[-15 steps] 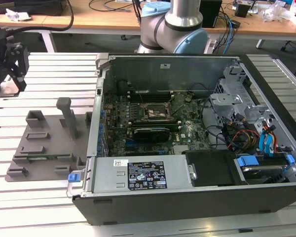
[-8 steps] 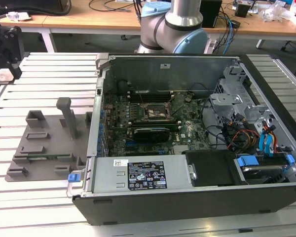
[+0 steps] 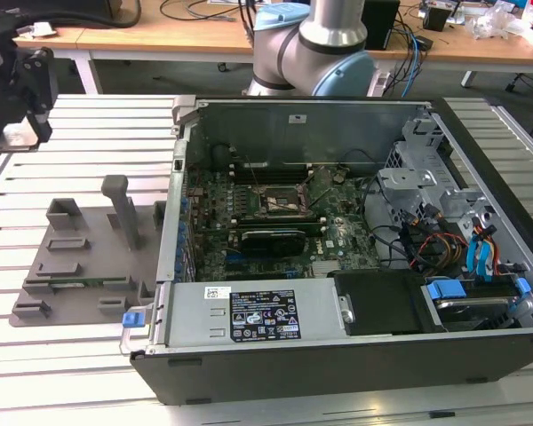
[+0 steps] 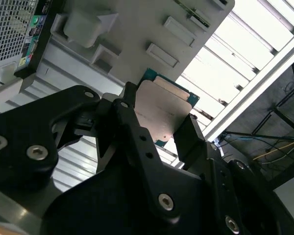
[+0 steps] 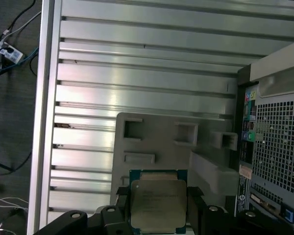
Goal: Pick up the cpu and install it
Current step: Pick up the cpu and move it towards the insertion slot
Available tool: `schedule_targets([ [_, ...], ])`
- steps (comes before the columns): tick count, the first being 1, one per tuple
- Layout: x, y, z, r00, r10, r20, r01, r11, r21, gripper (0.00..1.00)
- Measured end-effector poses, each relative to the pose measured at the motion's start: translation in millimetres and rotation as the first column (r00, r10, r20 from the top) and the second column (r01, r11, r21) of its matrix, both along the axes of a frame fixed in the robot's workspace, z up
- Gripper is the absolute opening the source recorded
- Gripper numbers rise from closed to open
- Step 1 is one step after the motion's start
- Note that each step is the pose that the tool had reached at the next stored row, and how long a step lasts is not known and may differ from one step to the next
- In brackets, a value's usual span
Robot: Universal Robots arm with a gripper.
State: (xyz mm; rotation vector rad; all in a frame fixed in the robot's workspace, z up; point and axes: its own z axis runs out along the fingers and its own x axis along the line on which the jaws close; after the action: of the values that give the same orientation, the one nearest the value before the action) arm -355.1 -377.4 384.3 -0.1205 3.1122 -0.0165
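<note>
The cpu (image 5: 158, 203) is a flat square chip with a silver-grey top plate and a green rim. My gripper (image 5: 158, 208) is shut on it, a black finger (image 5: 121, 197) pressing on each of two opposite edges. In the second wrist view the cpu (image 4: 165, 108) sits the same way between the fingertips of the gripper (image 4: 159, 116). It hangs above the grey fixture plate (image 5: 157, 142), well clear of it. The black-framed motherboard socket (image 3: 280, 202) lies inside the open computer case (image 3: 338, 355). The arm's black end (image 3: 34, 84) shows at the exterior view's far left.
The fixture plate (image 3: 80, 257) carries upright grey blocks and a tall post (image 3: 120, 209), beside the case on the slatted aluminium table (image 3: 98, 124). Cables, drive cages and a graphics card (image 3: 271, 238) crowd the case. The table edge and floor cables (image 5: 5, 49) lie close by.
</note>
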Motion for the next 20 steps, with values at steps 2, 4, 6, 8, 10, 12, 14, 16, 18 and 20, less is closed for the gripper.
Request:
schedule_targets([
  [2,10.1,0.0,0.0,1.0,0.0,-0.0006,0.0,1.0,-0.0021,0.55],
  [4,20.8,0.0,-0.1,1.0,0.0,-0.0011,0.0,1.0,-0.0038,0.55],
  [6,30.6,0.0,0.0,1.0,0.0,-0.0018,0.0,1.0,-0.0055,0.55],
  [8,43.9,0.1,0.0,1.0,-0.001,-0.0025,0.001,1.0,-0.0079,0.55],
  [10,54.1,0.0,0.0,1.0,0.0,-0.0032,0.0,1.0,-0.0097,0.55],
  [12,67.5,0.0,0.0,1.0,0.0,-0.0041,0.0,0.9999,-0.0123,0.55],
  [14,79.1,0.0,-0.1,1.0,0.0,-0.0049,0.0,0.9999,-0.0144,0.55],
  [16,89.7,0.0,-0.1,1.0,0.0,-0.0057,0.0,0.9999,-0.0163,0.55],
  [18,98.7,0.0,-0.2,1.0,-0.001,-0.0061,0.0,0.9998,-0.0178,0.55],
  [20,119.2,0.0,-0.2,1.0,-0.001,-0.0077,0.001,0.9998,-0.0219,0.55],
])
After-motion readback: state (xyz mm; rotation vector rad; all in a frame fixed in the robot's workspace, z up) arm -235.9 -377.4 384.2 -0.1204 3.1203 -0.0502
